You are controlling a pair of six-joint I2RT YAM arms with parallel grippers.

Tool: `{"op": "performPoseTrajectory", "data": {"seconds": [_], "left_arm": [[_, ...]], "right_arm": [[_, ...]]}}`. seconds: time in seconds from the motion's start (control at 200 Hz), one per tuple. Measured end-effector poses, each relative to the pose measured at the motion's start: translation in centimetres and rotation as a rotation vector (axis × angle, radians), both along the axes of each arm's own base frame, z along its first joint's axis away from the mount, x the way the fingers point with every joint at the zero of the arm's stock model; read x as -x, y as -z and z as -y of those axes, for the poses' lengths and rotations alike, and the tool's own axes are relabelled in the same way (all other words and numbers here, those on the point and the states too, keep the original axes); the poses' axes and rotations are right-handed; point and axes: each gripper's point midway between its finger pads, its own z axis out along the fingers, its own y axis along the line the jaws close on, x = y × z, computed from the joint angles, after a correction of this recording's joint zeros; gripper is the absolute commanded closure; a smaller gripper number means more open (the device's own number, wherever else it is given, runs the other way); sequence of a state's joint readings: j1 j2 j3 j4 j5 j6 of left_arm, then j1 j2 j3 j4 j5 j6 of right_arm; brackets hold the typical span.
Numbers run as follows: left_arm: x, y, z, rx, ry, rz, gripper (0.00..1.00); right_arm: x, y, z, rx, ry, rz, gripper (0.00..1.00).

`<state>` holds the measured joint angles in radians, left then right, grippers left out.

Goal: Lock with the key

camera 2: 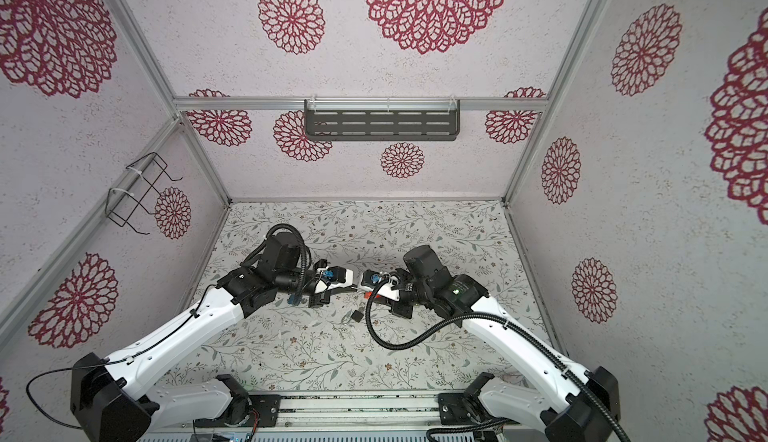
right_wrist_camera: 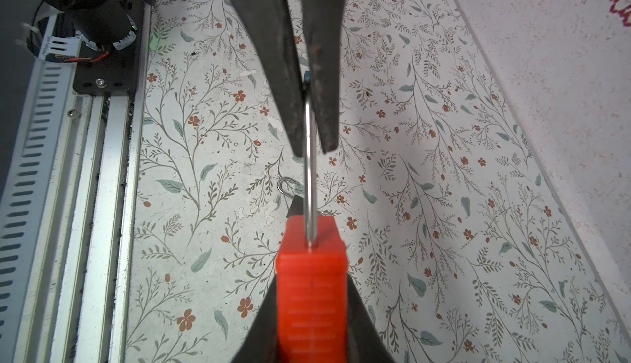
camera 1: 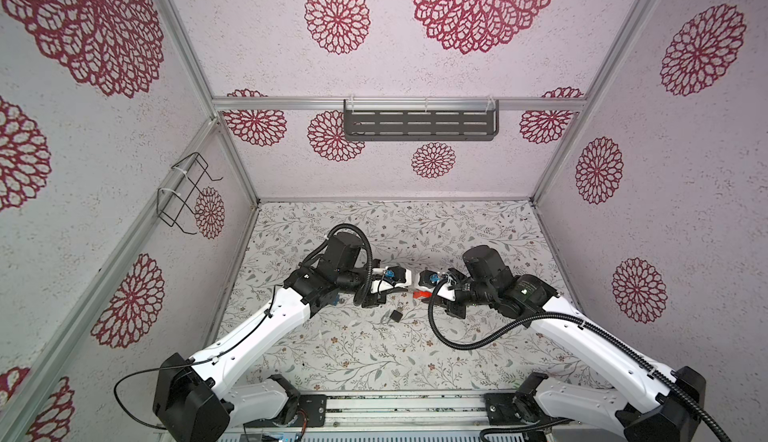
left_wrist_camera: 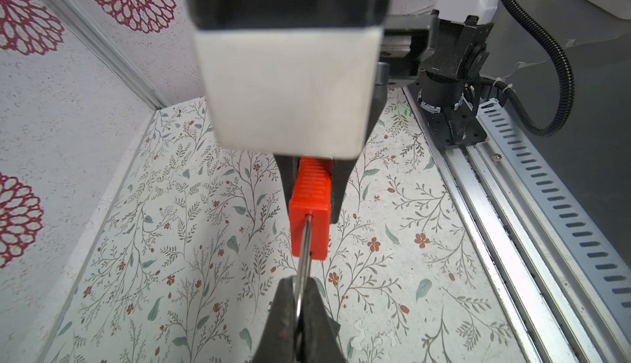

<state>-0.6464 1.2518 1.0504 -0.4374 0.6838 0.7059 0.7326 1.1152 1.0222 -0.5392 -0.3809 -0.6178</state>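
The padlock has a red plastic body [right_wrist_camera: 311, 276] and a thin metal shackle [right_wrist_camera: 310, 173], and it hangs in the air between my two grippers. My right gripper [right_wrist_camera: 311, 286] is shut on the red body [left_wrist_camera: 310, 214]. My left gripper [left_wrist_camera: 299, 284] is shut on the shackle. In both top views the grippers meet tip to tip above the table's middle, with the padlock [camera 1: 420, 294] [camera 2: 368, 294] between them. The small dark-headed key [camera 1: 395, 316] [camera 2: 356, 315] lies on the floral table under them, with its metal ring.
A grey slotted shelf [camera 1: 419, 124] hangs on the back wall. A black wire rack [camera 1: 187, 194] is fixed to the left wall. The aluminium rail [camera 1: 399, 411] carrying both arm bases runs along the front edge. Walls close in three sides.
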Motion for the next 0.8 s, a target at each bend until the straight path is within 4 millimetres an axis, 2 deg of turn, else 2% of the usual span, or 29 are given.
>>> {"op": "performPoseTrajectory", "data": {"seconds": [0.801], "left_arm": [[-0.18, 0.50, 0.80, 0.012, 0.019, -0.049, 1.00]], "right_arm": [[-0.30, -0.01, -0.20, -0.008, -0.001, 0.001, 0.93]]}}
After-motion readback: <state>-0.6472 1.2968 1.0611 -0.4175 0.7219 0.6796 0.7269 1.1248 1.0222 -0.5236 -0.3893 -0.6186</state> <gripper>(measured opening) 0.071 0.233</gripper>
